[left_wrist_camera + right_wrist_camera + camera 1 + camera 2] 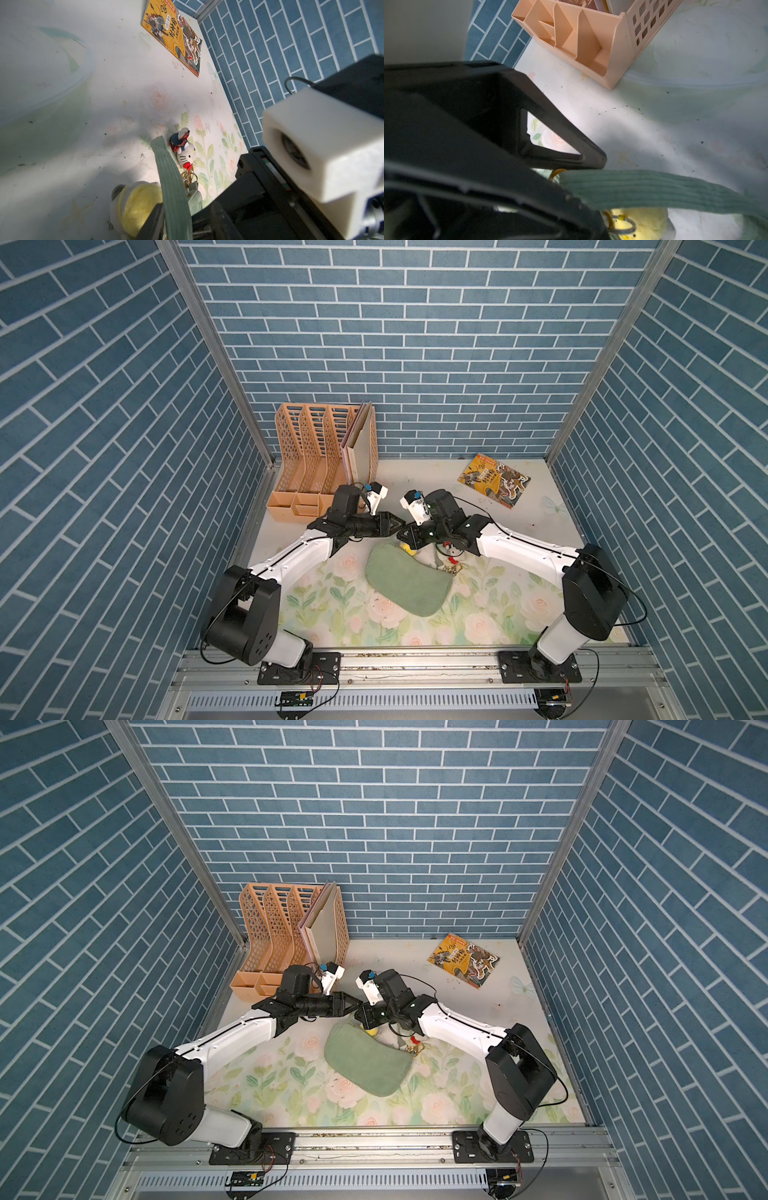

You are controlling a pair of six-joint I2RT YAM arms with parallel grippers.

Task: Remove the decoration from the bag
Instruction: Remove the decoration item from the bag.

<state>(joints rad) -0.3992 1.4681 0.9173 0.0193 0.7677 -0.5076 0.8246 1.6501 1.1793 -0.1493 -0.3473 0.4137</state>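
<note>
1. The bag (407, 578) lies flat on the floral table (332, 614), near the middle, its sage-green body between the two arms.
2. The decoration (184, 148), a white plush cat with a red bow, lies on the table just beside the bag's right end, touching the gold clasp rings (189, 176). In a top view only its red bits and the gold clasp (453, 568) show, under the right arm.
3. The left claw (400, 524) and right claw (405, 536) meet tip to tip above the bag's far end.
4. The green strap (172, 187) runs up from the clasp into the right claw; its jaws are clamped on the strap.
5. The left claw's jaws are still partly open, and closing. The strap (654, 189) passes right at its tip.
6. The decoration lies apart from both claws, lower and toward the right arm.
7. A yellow plush (137, 205) lies beside the strap.
</note>
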